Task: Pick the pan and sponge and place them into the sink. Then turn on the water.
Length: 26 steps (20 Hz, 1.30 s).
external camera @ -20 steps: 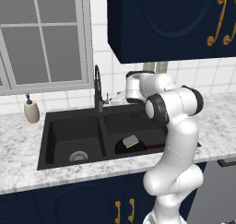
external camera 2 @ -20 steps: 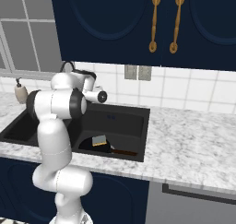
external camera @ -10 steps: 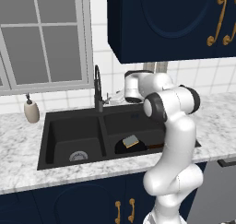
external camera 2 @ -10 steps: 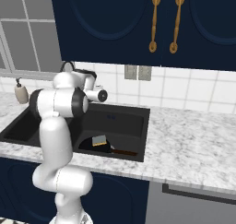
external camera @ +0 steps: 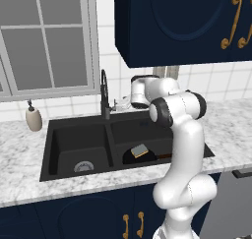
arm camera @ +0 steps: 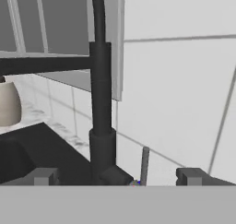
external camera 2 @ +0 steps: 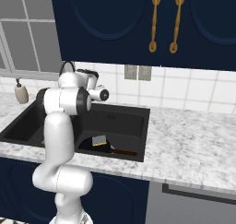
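While pincer spread | faucet lever between its tips | pan, sponge in sink

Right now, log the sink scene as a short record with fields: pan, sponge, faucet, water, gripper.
pan: pan lies in the right basin of the sink, brown handle pointing right
sponge: sponge rests on the pan, grey-green top up
faucet: faucet stands behind the basin divider, side lever close ahead of the hand
water: no stream visible
gripper: gripper open, level with the faucet base, holding nothing
soap dispenser: soap dispenser left of the sink
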Available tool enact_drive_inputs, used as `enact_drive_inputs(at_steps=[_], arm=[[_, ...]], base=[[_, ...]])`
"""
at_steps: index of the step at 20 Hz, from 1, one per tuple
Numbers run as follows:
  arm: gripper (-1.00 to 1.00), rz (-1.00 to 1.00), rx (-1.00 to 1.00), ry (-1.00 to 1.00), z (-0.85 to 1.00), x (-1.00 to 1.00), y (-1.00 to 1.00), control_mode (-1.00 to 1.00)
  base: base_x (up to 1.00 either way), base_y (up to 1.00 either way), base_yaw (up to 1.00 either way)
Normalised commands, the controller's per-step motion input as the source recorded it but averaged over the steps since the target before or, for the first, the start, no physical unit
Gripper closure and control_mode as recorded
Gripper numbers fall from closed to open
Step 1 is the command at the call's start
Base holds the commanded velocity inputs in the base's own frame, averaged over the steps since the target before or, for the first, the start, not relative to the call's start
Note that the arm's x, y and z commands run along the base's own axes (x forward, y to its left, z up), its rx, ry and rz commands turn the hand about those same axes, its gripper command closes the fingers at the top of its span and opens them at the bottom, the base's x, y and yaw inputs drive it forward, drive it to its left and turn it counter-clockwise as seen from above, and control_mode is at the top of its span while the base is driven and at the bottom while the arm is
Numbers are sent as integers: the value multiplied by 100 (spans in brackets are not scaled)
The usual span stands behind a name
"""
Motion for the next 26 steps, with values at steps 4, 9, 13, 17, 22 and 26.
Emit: enact_drive_inputs(at_steps=[4,9,13,17,22,26], arm=[[-100,0,0,0,-12,30,6,-100],[-100,0,0,0,-11,26,9,-100],[-100,0,0,0,-7,23,4,-100],[-100,-1,0,0,-5,24,0,-100],[-100,-2,0,0,-7,22,0,-100],[-100,-3,0,0,-13,19,0,-100]], base=[[0,0,0],[0,0,0],[0,0,0],[0,0,0],[0,0,0],[0,0,0]])
